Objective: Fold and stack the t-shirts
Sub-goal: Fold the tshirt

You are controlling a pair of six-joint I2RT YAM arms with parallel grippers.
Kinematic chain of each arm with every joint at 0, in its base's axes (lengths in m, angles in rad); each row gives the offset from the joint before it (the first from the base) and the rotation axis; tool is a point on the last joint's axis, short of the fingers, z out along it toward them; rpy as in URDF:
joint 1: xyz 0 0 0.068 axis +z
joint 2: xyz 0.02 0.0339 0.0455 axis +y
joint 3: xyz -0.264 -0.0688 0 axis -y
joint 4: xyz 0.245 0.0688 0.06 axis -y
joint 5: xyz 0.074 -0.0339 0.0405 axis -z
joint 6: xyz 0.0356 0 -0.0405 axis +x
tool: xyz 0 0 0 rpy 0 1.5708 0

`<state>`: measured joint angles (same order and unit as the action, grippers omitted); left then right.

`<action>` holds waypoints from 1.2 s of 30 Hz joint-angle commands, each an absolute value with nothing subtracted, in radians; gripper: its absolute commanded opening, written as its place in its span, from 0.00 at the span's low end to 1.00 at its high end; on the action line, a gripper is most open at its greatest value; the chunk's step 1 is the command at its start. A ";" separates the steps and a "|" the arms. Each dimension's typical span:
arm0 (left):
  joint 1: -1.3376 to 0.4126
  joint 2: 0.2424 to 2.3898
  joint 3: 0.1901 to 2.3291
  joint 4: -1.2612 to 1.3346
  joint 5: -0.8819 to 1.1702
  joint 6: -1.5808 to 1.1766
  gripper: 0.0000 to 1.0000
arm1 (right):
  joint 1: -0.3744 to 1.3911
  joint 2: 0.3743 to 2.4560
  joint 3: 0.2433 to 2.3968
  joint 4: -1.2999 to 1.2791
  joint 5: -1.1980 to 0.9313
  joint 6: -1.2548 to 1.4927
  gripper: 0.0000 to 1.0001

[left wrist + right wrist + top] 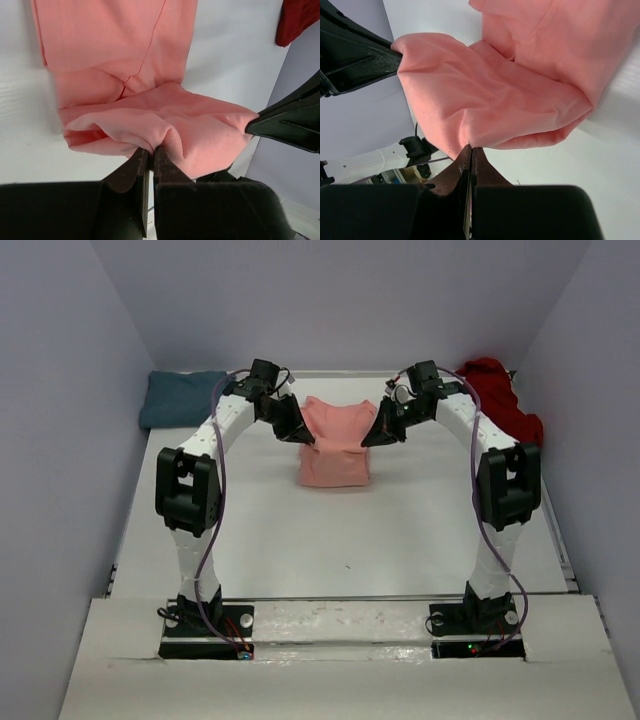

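The salmon-pink t-shirt (337,445) hangs between both grippers over the far middle of the table, its lower part resting on the surface. My left gripper (307,440) is shut on the shirt's left edge; in the left wrist view its tips (151,149) pinch a fold of pink cloth (150,115). My right gripper (368,440) is shut on the right edge, its tips (471,148) clamping pink fabric (490,95). The teal t-shirt (182,397) lies folded at the far left corner. The dark red t-shirt (503,398) lies crumpled at the far right, also seen as dark red cloth (296,20).
Grey walls close in the white table (330,540) on the left, back and right. The arm bases (205,620) stand at the near edge. The right gripper's black finger (292,120) shows in the left wrist view.
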<state>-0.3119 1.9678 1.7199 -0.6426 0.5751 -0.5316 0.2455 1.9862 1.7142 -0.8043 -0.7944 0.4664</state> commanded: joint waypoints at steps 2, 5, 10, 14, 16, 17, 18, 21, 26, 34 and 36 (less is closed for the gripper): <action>-0.296 2.005 1.833 -0.683 0.609 -0.506 0.00 | 0.224 2.032 1.837 -0.824 -0.813 0.446 0.00; -0.284 2.029 1.896 -0.707 0.606 -0.497 0.00 | 0.213 2.055 1.874 -0.831 -0.813 0.448 0.00; -0.259 2.082 1.970 -0.732 0.603 -0.489 0.00 | 0.192 2.103 1.948 -0.847 -0.807 0.448 0.00; -0.238 2.118 2.023 -0.736 0.586 -0.494 0.00 | 0.173 2.137 1.994 -0.851 -0.802 0.451 0.00; -0.235 2.132 2.040 -0.735 0.577 -0.495 0.00 | 0.173 2.157 2.012 -0.851 -0.802 0.454 0.00; -0.232 2.144 2.054 -0.730 0.572 -0.500 0.00 | 0.173 2.166 2.034 -0.850 -0.801 0.460 0.00; -0.232 2.152 2.059 -0.721 0.574 -0.505 0.00 | 0.173 2.175 2.043 -0.850 -0.801 0.462 0.00; -0.229 2.183 2.085 -0.710 0.580 -0.515 0.00 | 0.164 2.207 2.088 -0.850 -0.801 0.474 0.00; -0.230 2.227 2.150 -0.695 0.588 -0.532 0.00 | 0.164 2.261 2.155 -0.853 -0.799 0.489 0.00; -0.221 2.301 2.256 -0.677 0.565 -0.563 0.00 | 0.164 2.318 2.238 -0.853 -0.769 0.491 0.00; -0.215 2.307 2.250 -0.638 0.561 -0.583 0.00 | 0.155 2.327 2.261 -0.853 -0.752 0.488 0.00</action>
